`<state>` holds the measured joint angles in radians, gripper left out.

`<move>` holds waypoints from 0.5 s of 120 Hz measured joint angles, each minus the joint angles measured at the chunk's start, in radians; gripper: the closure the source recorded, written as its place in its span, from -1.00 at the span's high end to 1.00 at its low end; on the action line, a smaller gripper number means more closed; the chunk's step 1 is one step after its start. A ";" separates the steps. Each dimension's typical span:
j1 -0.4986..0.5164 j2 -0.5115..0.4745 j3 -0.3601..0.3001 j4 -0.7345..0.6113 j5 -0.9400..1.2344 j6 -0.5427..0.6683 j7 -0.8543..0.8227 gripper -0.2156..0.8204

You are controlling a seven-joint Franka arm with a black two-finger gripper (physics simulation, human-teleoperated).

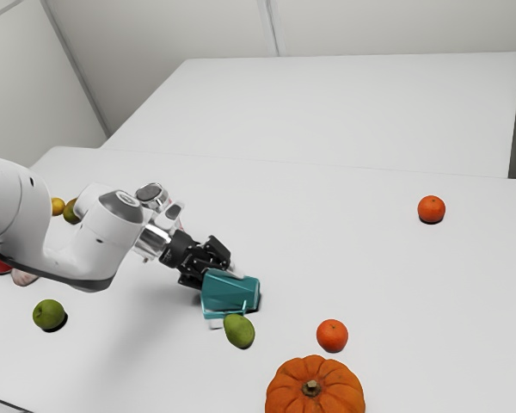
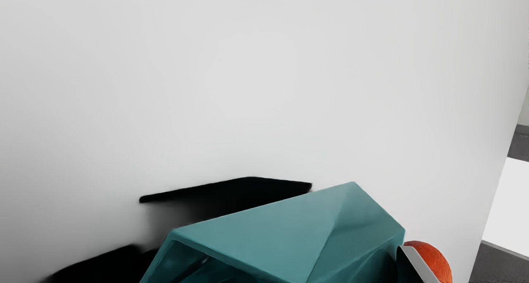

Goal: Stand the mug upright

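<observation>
Mug [image 1: 230, 292], teal, glossy, hard-walled, probably glazed ceramic: located at the black two-finger gripper [image 1: 226, 298], body lying over on its side or steeply tilted, not upright. Jaws: at the mug; whether they grip it or stand open around it cannot be told. Handling, by judgement: moderate weight, stiff, will not give under pressure; smooth faces liable to slip or pivot, rim and corners liable to chip if knocked. Best hold: across two opposed outer walls of the body, near mid-length, with a firm, square grip; the handle would be a poorer purchase for turning it. Appearance: angular body with broad flat facets meeting at crisp edges, paler where lit; dark hollow interior visible past the rim in the wrist view; a thin teal projection toward the pear, possibly the handle. Surroundings, by reference to the mug: smooth green pear [image 1: 239, 330], just beside it on the camera's side; small round orange tangerine [image 1: 332, 335], near, toward the exterior view's right; ribbed orange pumpkin with stub stem [image 1: 315, 387], past the pear, closer to the camera; second tangerine [image 1: 431, 209], well apart, toward the exterior view's right; round green fruit [image 1: 49, 315], well apart toward the exterior view's left; plain white table [image 1: 344, 241], beneath all.
</observation>
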<state>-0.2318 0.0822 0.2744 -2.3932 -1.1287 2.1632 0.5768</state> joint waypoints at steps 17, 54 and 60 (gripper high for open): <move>-0.011 -0.007 -0.001 0.010 0.002 0.006 0.023 -0.61; -0.030 -0.055 -0.001 0.028 0.006 0.019 0.056 -0.87; -0.034 -0.066 -0.002 0.032 0.014 0.026 0.060 -0.88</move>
<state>-0.2659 0.0163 0.2728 -2.3610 -1.1152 2.1892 0.6367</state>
